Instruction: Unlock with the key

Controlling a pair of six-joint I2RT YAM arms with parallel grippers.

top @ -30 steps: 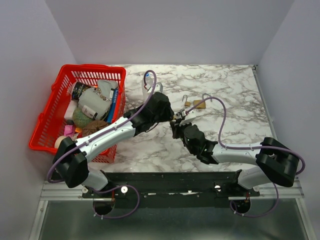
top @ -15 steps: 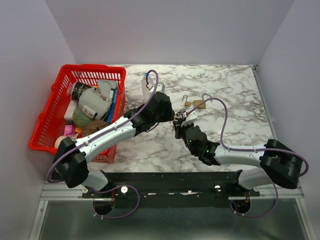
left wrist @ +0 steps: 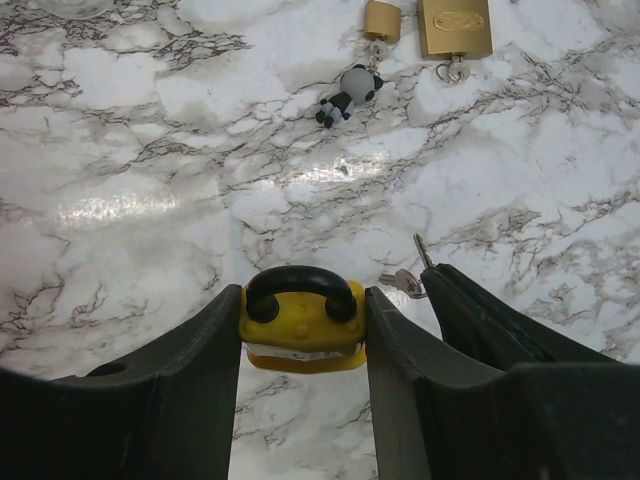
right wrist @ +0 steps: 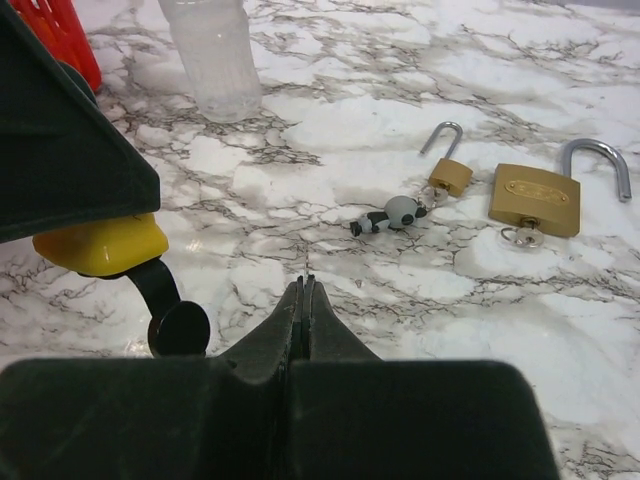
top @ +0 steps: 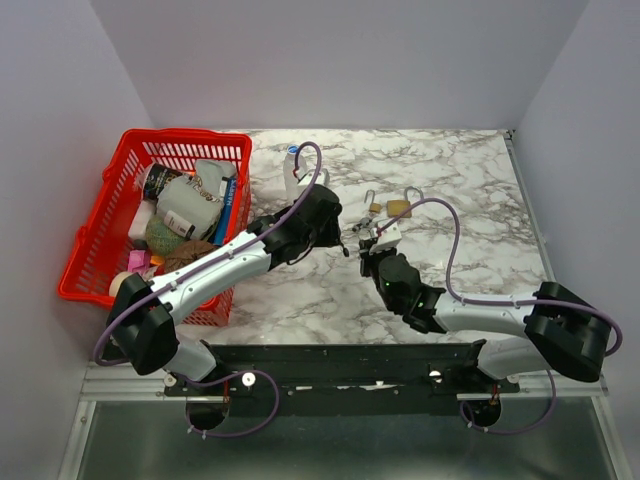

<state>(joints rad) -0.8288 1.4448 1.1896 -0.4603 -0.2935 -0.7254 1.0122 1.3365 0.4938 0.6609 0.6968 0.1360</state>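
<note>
A yellow padlock with a black shackle sits clamped between the fingers of my left gripper, held above the marble. In the right wrist view the same padlock shows at the left, shackle pointing down. My right gripper is shut on a thin silver key, seen edge-on at its tips. From the left wrist view the key pokes out of the right gripper's dark fingers, just right of the padlock. In the top view both grippers meet near the table's middle.
Two open brass padlocks lie further back: a large one with a key in it and a small one chained to a panda charm. A clear bottle stands behind. A red basket full of items is at the left.
My right gripper has shifted right with the key. The left gripper has edged slightly nearer the arm bases, still holding the padlock.
</note>
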